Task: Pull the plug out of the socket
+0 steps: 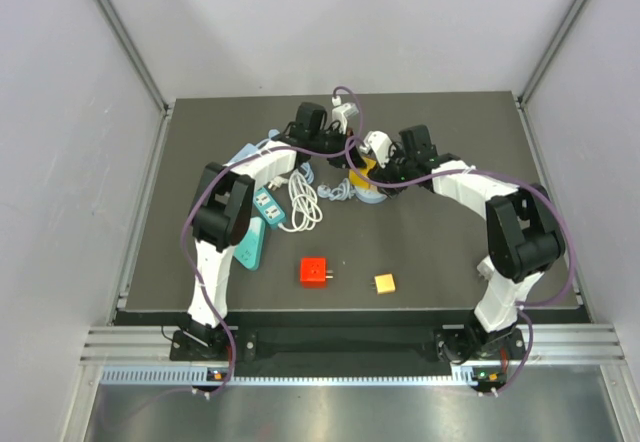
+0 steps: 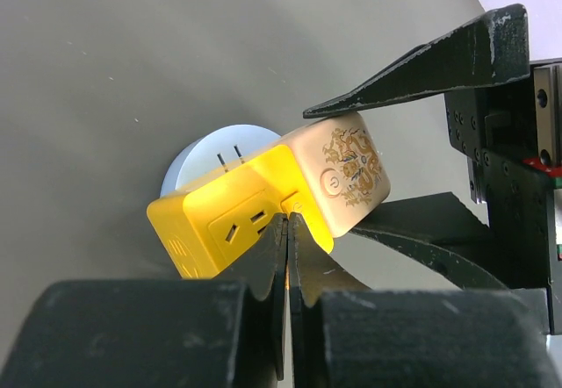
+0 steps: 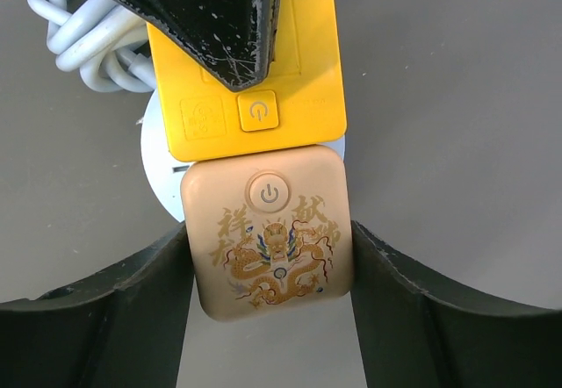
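Observation:
A yellow cube socket [image 3: 299,72] lies on a pale round disc [image 2: 211,147], with a beige dragon-printed cube plug [image 3: 272,239] joined to its side. My left gripper [image 2: 286,223] is shut, its joined tips pressing on the yellow socket's [image 2: 202,230] top face by the power button. My right gripper [image 3: 270,230] is shut on the beige plug, one finger against each side; its fingers [image 2: 421,63] also show in the left wrist view around the plug [image 2: 342,173]. In the top view both grippers meet at the socket [image 1: 358,176], far centre.
A white coiled cable [image 1: 303,200] and a teal power strip [image 1: 255,227] lie left of the socket. A red cube adapter [image 1: 315,271] and a small orange adapter [image 1: 385,283] sit nearer the front. The cable [image 3: 79,46] lies clear of the yellow socket.

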You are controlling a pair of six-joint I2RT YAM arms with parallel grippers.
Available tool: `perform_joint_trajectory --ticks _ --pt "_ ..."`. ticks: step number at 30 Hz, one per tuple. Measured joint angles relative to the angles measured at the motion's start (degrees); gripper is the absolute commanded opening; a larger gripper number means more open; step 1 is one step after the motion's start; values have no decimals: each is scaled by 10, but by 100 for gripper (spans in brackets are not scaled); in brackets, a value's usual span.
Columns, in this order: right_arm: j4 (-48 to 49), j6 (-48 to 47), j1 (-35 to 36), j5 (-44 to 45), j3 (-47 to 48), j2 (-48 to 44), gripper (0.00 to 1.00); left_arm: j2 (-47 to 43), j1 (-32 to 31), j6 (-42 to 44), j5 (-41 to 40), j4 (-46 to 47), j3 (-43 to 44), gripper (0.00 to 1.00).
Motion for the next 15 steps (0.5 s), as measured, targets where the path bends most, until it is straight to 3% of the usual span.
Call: perform_joint_trajectory --ticks 3,4,5,10,15 --pt "-1 2 0 0 2 1 26 5 1 5 9 -2 6 0" --pt "0 4 0 1 3 2 7 8 2 7 14 -3 9 0" --pt "0 7 0 1 3 3 0 11 2 10 17 -5 13 0" --pt "10 35 0 12 1 3 0 31 3 28 33 -26 45 0" --pt "79 73 0 24 -43 -13 0 45 3 58 31 -53 78 0"
